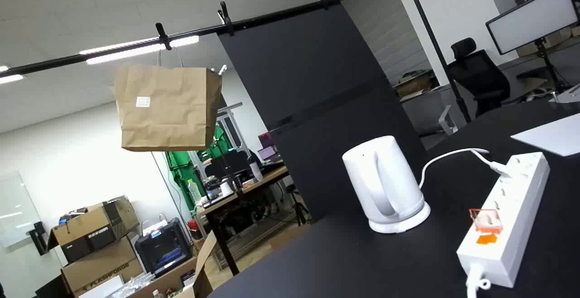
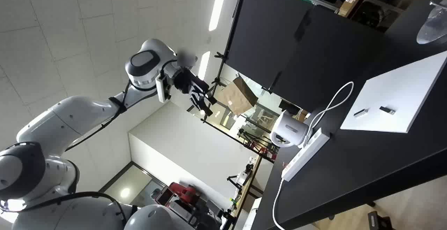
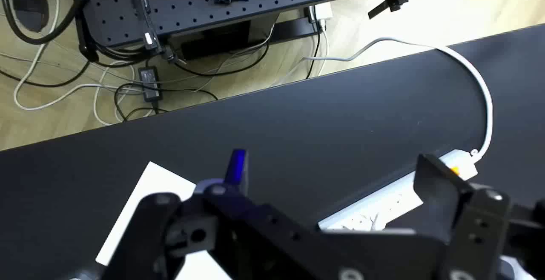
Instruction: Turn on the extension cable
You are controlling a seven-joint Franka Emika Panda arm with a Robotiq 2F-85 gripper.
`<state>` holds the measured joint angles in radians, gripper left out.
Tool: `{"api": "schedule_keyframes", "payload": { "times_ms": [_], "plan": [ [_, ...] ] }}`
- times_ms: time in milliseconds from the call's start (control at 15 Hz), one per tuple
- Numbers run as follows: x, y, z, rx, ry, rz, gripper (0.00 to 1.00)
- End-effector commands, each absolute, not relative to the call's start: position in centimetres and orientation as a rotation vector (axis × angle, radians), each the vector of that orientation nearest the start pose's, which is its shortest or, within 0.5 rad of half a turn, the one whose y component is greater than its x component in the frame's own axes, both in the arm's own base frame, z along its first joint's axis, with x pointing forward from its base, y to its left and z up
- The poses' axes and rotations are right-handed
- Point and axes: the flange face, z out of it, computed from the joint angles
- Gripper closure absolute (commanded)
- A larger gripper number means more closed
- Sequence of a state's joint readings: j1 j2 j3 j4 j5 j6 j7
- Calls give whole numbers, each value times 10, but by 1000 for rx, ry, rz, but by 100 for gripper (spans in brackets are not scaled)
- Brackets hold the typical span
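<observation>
The extension cable point(image 1: 516, 212) is a long white power strip lying on the black table. It also shows in an exterior view point(image 2: 303, 156) and in the wrist view point(image 3: 383, 203), where a finger covers part of it. Its orange switch point(image 1: 486, 238) is at the end where its white cord point(image 2: 276, 203) leaves. A clear red-edged cover point(image 1: 486, 221) stands beside the switch. A white plug sits in a socket at the far end. My gripper point(image 2: 210, 105) is high above the table, apart from the strip. Its fingers are wide apart and empty in the wrist view point(image 3: 334, 171).
A white electric kettle point(image 1: 387, 185) stands close to the strip, its cord looping behind. A white board point(image 2: 387, 93) with small dark items lies on the table. A paper bag point(image 1: 165, 108) hangs from a pole. A black perforated bench point(image 3: 183, 12) stands past the table edge.
</observation>
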<state>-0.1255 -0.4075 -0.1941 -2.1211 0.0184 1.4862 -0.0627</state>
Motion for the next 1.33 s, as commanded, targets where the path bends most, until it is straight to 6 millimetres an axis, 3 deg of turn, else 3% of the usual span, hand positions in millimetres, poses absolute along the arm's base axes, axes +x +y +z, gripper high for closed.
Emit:
{"api": "schedule_keyframes", "payload": {
  "times_ms": [0, 733, 867, 1000, 1267],
  "plan": [
    [383, -136, 556, -2969, 347, 319, 0],
    [383, -136, 556, -2970, 347, 317, 0],
    [391, -130, 554, -2978, 301, 312, 0],
    [404, -114, 547, -2990, 245, 302, 0],
    [444, -46, 520, -3035, 92, 270, 0]
  ]
}}
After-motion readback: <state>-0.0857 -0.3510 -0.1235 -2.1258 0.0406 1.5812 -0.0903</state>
